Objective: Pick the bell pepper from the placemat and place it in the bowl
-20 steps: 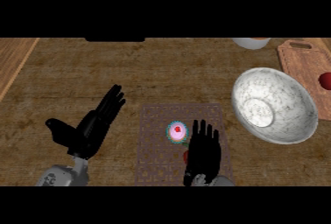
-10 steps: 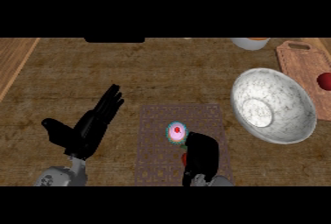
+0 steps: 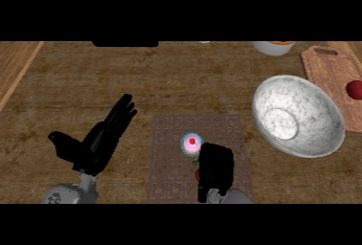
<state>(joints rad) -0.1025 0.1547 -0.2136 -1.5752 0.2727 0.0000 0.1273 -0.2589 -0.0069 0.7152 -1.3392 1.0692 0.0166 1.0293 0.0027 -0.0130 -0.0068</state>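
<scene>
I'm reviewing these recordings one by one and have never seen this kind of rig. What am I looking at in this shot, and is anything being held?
The single picture is taken from the robot's head, looking steeply down at a wooden counter. The two black shapes coming in from the bottom are its hands on grey forearms. The left robot hand is open with straight fingers, resting at the lower left. The right robot hand is curled over the patterned placemat, where a little red and green of the bell pepper peeks out at its left edge; it appears to be closing on it. Just above lies a small round pink and teal object. To the right stand a large speckled bowl and a cutting board carrying something red.
</scene>
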